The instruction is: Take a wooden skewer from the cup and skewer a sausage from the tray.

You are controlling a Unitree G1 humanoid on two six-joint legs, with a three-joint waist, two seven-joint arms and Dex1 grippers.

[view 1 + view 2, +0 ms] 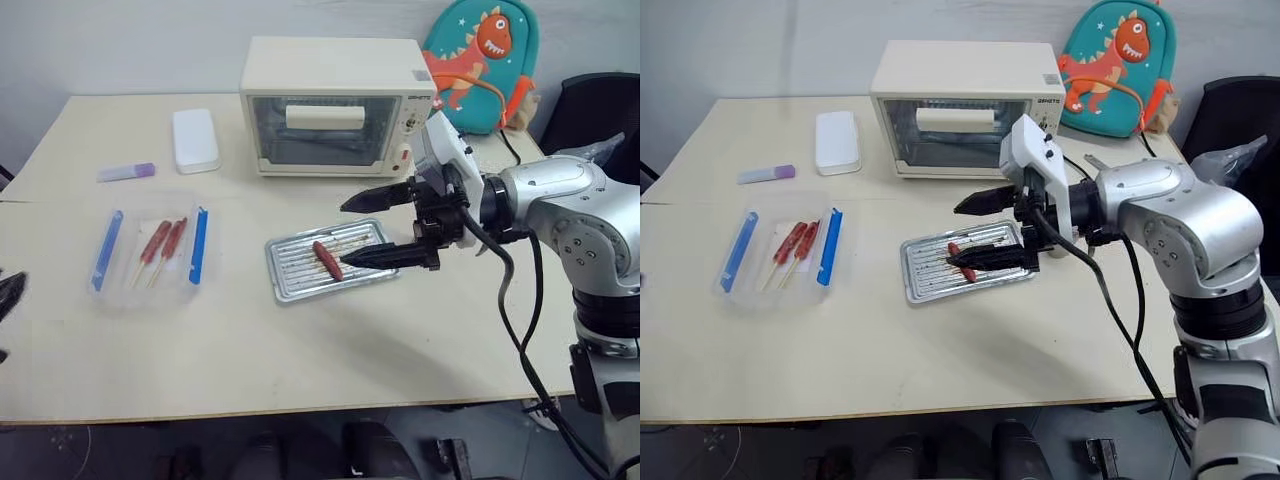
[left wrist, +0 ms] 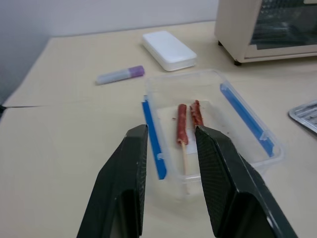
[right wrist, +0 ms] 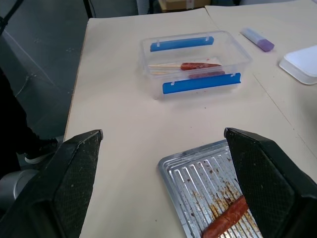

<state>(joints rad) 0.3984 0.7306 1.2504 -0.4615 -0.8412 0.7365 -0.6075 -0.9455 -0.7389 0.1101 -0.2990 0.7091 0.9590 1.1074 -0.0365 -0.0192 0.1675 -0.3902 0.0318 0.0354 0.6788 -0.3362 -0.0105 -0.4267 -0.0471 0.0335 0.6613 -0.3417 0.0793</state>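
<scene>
Sausage (image 1: 327, 260), one reddish-brown piece, lies on the ribbed bottom of the tray (image 1: 290, 282), and its long axis runs slanted across the ribs, from the far-left end to the near-right end in the head views. Right gripper (image 1: 362, 231) hangs above the right part of this tray with its two black fingers spread wide; one finger is over the far edge and the other is low, close to the sausage's near end. Nothing is held between them. In the right wrist view the sausage shows between the two finger pads, low over the stained ribs.

Left gripper (image 2: 171, 148) is at the left edge of the table (image 1: 250, 370), with a moderate gap between its fingers and nothing in it. It looks toward the clear plastic box (image 2: 257, 153) with the blue side clips (image 2: 153, 144). Inside this box two sausages on wooden skewers (image 2: 182, 130) lie side by side, the meat toward the far side and the bare sticks toward the near side.

Behind the tray stands a cream toaster oven (image 1: 335, 105) with its glass door closed. To the left of the oven lies a white flat case (image 1: 195, 140), and further left a small tube with a purple cap (image 1: 127, 172). A teal backpack with a dinosaur (image 1: 480, 62) leans behind the oven's right corner.
</scene>
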